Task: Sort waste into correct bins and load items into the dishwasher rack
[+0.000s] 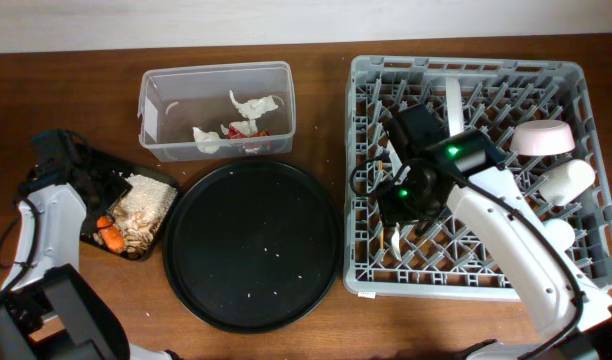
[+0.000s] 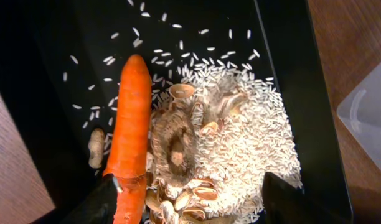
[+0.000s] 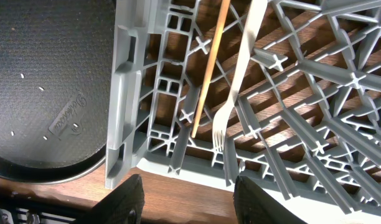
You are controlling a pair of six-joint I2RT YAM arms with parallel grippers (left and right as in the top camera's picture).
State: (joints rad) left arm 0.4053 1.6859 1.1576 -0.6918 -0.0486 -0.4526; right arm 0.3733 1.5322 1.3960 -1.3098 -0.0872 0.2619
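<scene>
The orange carrot [image 2: 129, 118] lies in the shallow black tray [image 2: 84, 37] beside beige crumbs, rice and nutshells [image 2: 240, 137] and a small brown lump [image 2: 97, 148]. My left gripper [image 2: 193, 202] hangs open just above them, its left finger next to the carrot's lower end. From overhead the carrot [image 1: 111, 238] and crumbs [image 1: 141, 205] sit at the far left. The clear tub [image 1: 166, 105] holds white paper scraps [image 1: 251, 103] and a red wrapper [image 1: 248, 130]. My right gripper [image 3: 193, 202] is open and empty over the near-left edge of the dishwasher rack [image 3: 122, 93], where the fork [image 3: 240, 68] and a chopstick [image 3: 210, 68] lie.
The large round black tray [image 1: 251, 245] lies between the bins and the rack [image 1: 426, 285]. The rack's right side carries a pale bowl [image 1: 541, 137] and a white cup [image 1: 566, 180]; a plate [image 1: 454, 100] stands on edge near its back. A tub corner [image 2: 371, 118] shows right of the flat tray.
</scene>
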